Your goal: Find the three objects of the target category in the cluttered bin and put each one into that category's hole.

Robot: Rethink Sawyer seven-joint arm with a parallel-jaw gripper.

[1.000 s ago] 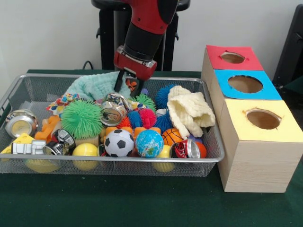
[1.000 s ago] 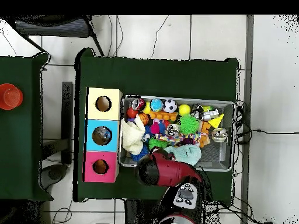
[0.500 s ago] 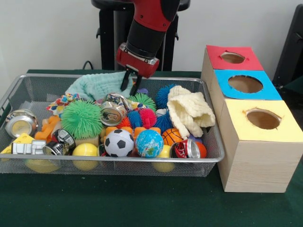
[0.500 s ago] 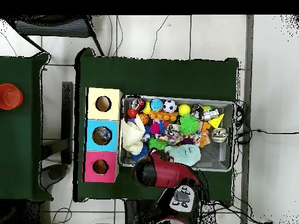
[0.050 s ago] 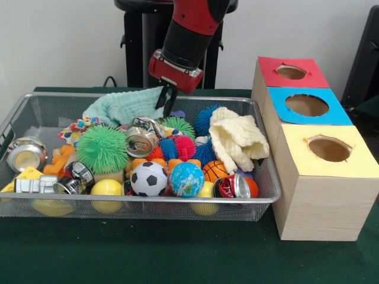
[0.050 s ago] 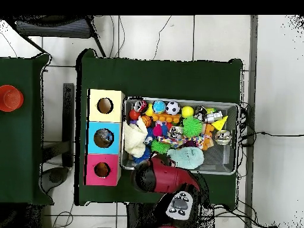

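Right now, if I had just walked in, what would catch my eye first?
Probably the wire-mesh bin heaped with bright toys, a spiky green ball and a soccer ball near its front. Beside it stands a wooden box with red, blue and yellow holed tops. The red arm's gripper hangs above the pile.

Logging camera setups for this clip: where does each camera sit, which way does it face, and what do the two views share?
Front view: across the table, facing the robot; it looks at the wire bin and the box with three holes; the red arm hangs down, its tool empty above the clutter.
Overhead view: above the table, looking straight down; the arm enters from the bottom, hiding the tool.
Shared: bin, box, soccer ball, arm.
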